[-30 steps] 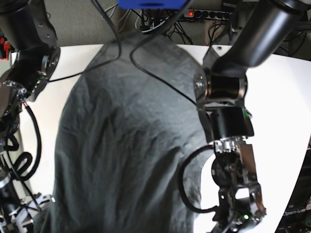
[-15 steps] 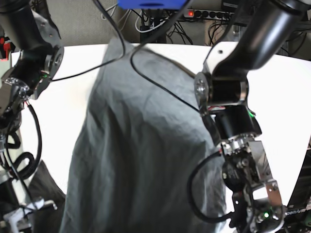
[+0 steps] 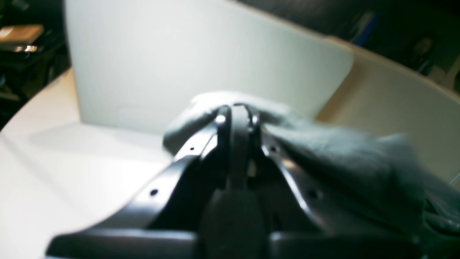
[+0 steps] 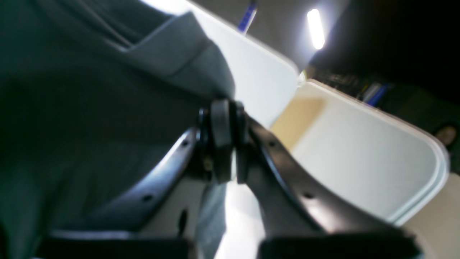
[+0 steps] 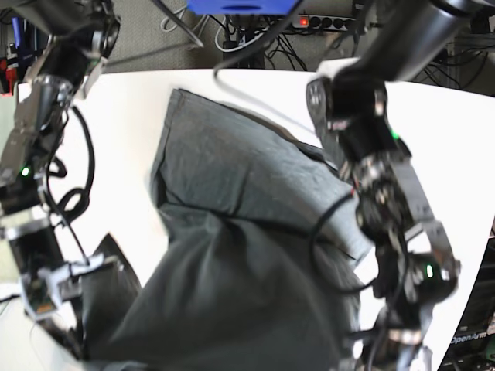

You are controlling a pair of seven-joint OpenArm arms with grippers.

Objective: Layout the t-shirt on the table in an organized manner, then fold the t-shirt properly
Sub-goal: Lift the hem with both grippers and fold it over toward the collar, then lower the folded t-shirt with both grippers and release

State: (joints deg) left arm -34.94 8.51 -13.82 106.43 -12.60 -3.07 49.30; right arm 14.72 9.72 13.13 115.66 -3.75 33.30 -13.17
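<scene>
Dark charcoal-grey cloth t-shirt [image 5: 232, 232] hangs bunched over the smooth white table [image 5: 131, 108], apparently lifted at its near end; left gripper [image 3: 237, 111] and right gripper [image 4: 222, 108] each pinch its fabric.

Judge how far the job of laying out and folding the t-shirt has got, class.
Done: both hands have a grip; the left hand and right hand are each shut on an edge of the t-shirt. In hand: the layout; the far part lies on the table while the near part hangs lifted and bunched between the arms. Left: spread it flat and smooth, then make every fold; none shows yet.
</scene>
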